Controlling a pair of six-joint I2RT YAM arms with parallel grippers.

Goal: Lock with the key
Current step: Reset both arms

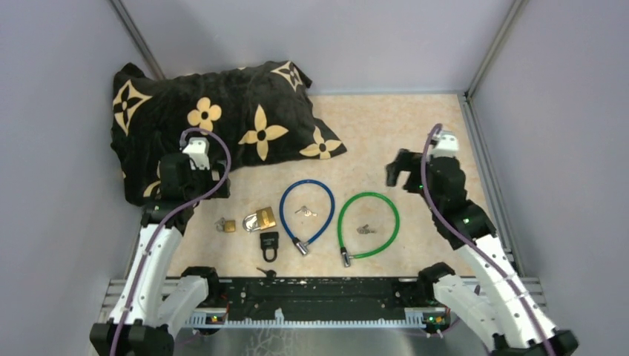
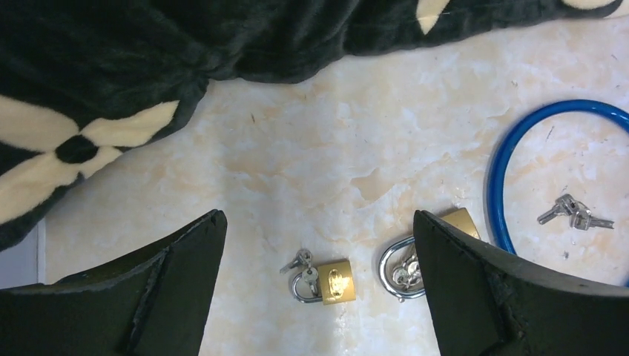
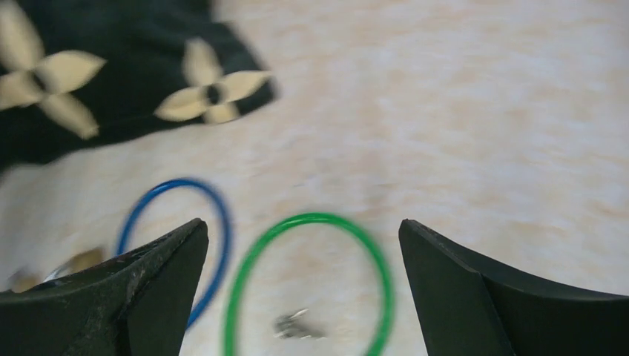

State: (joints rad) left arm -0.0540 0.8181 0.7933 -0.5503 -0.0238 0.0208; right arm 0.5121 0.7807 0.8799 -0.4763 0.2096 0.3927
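Three padlocks lie at the table's front left. The small brass padlock [image 1: 226,225] [image 2: 331,282] has keys on its shackle. Right of it lie a larger brass padlock [image 1: 261,219] [image 2: 393,268] and a black padlock [image 1: 269,245]. A loose key [image 1: 265,272] lies at the front edge. My left gripper [image 1: 211,189] [image 2: 319,215] hangs open above the small padlock, holding nothing. My right gripper [image 1: 400,174] [image 3: 302,222] is open and empty, raised behind the green cable lock [image 1: 369,225] [image 3: 308,282]. The right wrist view is blurred.
A blue cable lock [image 1: 305,215] [image 2: 512,163] [image 3: 178,222] has a bunch of keys [image 1: 305,213] [image 2: 575,211] inside its loop. More keys [image 1: 365,229] [image 3: 297,325] lie inside the green loop. A black flowered pillow [image 1: 215,126] fills the back left. Grey walls close in the sides.
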